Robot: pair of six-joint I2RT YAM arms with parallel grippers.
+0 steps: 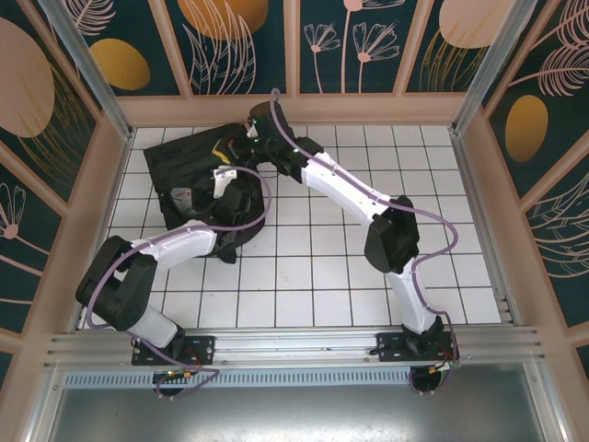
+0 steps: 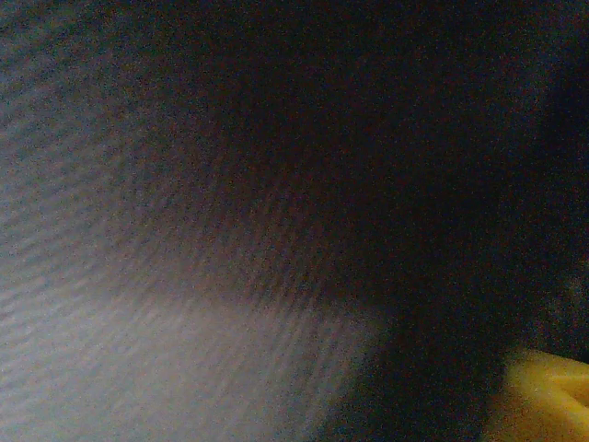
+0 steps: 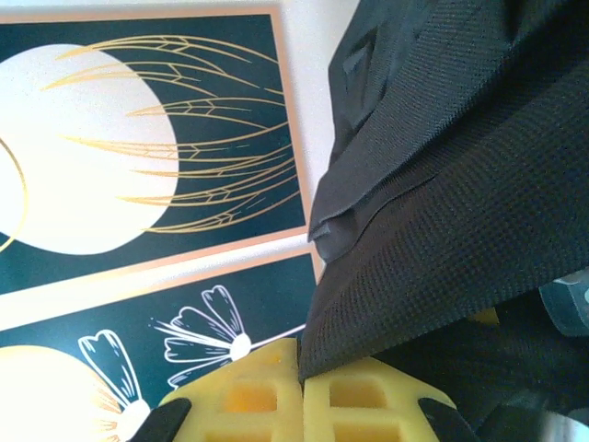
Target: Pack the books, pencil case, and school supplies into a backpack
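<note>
The large black soft fabric backpack [image 1: 179, 161] lies upper left on the worktop [image 1: 331, 276]. The right hand [image 3: 302, 391] pinches its rim. The left hand [image 1: 224, 187] reaches inside; its spread cannot be determined.

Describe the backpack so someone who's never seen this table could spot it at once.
Start at the white tiled table walled by floral panels and go to its far left corner. The backpack lies there, a black heap that both arms reach to, the right gripper pinching its edge. Unlike the hard arms, it is soft woven cloth.
</note>
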